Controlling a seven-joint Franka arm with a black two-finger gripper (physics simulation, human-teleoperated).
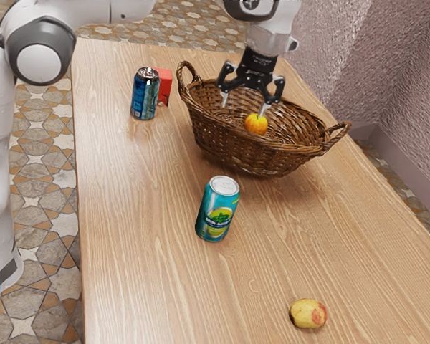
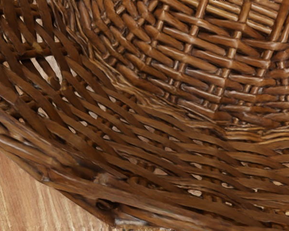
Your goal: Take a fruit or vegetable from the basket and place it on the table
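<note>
The yellow fruit (image 1: 256,125) is inside the basket (image 1: 290,159), by one fingertip of the end effector (image 1: 244,105); if they touch, I cannot tell. This fruit is round and smooth, with a warm orange blush. The end effector stands wide – its two fingers are well apart and hold nothing between them. The exterior view gives the fruit and the whole basket with its two handles; the wrist view gives the brown weave from close, with small gaps and a piece of the bench (image 1: 143,215) past the rim. At the exterior view's left of the basket is a dark blue can (image 1: 144,94) beside a red box (image 1: 165,85). Nearer stands a teal can (image 1: 218,209) – and nearest, a yellow-red fruit (image 1: 308,314) lies on the bench.
</note>
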